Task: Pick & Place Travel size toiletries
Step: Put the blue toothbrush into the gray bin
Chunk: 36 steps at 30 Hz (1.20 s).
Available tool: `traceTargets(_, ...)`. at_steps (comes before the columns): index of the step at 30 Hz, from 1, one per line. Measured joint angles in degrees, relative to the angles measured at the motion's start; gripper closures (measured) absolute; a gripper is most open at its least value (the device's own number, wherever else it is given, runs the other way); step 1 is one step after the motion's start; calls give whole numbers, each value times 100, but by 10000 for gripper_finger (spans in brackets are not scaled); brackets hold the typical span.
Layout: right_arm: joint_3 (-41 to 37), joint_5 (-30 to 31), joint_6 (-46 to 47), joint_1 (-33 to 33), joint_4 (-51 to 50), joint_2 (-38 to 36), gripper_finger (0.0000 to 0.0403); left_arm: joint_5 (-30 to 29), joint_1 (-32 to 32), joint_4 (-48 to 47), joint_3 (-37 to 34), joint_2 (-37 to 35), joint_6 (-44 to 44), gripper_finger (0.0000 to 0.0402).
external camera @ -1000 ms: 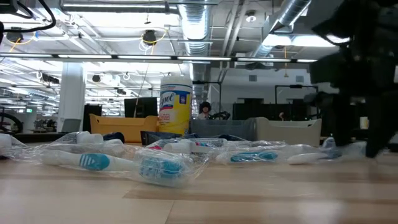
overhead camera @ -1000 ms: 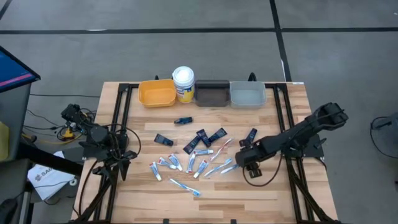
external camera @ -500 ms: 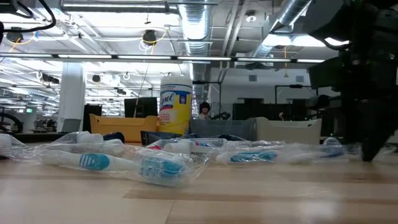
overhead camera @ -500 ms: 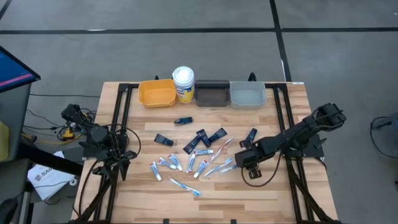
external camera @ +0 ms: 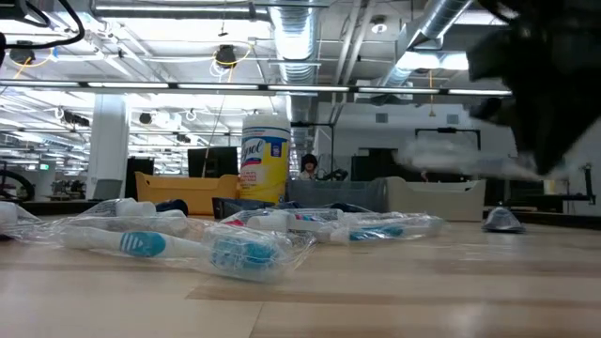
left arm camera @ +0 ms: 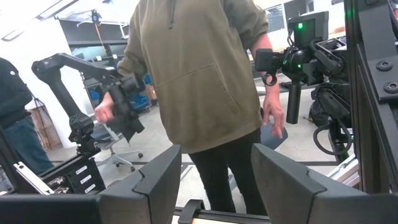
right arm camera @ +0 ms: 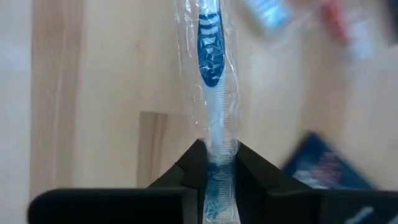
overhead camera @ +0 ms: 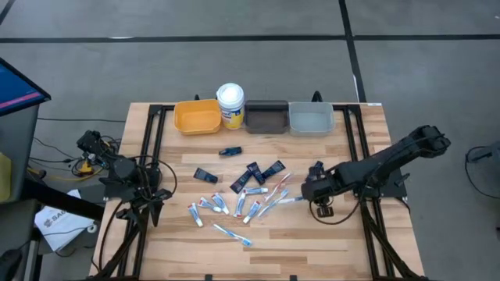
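Note:
The travel size toiletries (overhead camera: 238, 199) lie loose on the middle of the wooden table: wrapped toothbrushes, small white tubes and dark navy flat tubes (overhead camera: 262, 172). My right gripper (overhead camera: 306, 193) hangs above the right end of the pile, shut on one wrapped white-and-blue toothbrush (right arm camera: 211, 62). The low view shows that toothbrush (external camera: 460, 161) as a blur in the air. My left gripper (left arm camera: 214, 186) waits open at the table's left edge (overhead camera: 144, 191), facing out into the room. My right gripper pinches the wrapped toothbrush between its two fingers, near one end of it (right arm camera: 216, 146), clear wrapper included. The fingers come from above, pointing steeply down. The rest of the toothbrush sticks out past the fingertips toward the pile, about level and lifted clear of the table.
A yellow bin (overhead camera: 197, 115), a white-lidded yellow tub (overhead camera: 230, 104), a dark bin (overhead camera: 266, 117) and a grey bin (overhead camera: 311, 119) stand along the far edge. One navy tube (overhead camera: 316, 168) lies near my right gripper. A person (left arm camera: 199, 74) stands beyond the table's near edge.
My right gripper has shut on a wrapped toothbrush at the right end of the pile. It has then risen and drifted slightly toward the far edge, lifting the toothbrush clear of the table. The other toiletries lie as before.

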Motion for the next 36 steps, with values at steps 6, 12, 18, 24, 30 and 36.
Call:
traceTargets(6, 497, 1058, -676, -910, -756, -710, 363, -2, 0, 4, -2, 0, 2, 211)
traceTargets(12, 801, 1854, -1686, -2581, -1076, -1036, 357, -7, 0, 12, -1, 0, 2, 211)
traceTargets(18, 966, 2165, -3083, -4370, -635, -875, 361, -14, 0, 37, 0, 0, 2, 211)
traceTargets(24, 968, 2139, -3858, -5622, -230, -336, 358, -28, 0, 49, 0, 1, 2, 211)
traceTargets(30, 968, 2095, -4260, -6095, -132, 335, 356, -26, 0, 55, -1, 2, 2, 211)
traceTargets(36, 968, 2078, -4265, -6251, -109, 943, 354, -24, 0, 68, -2, 2, 2, 211)
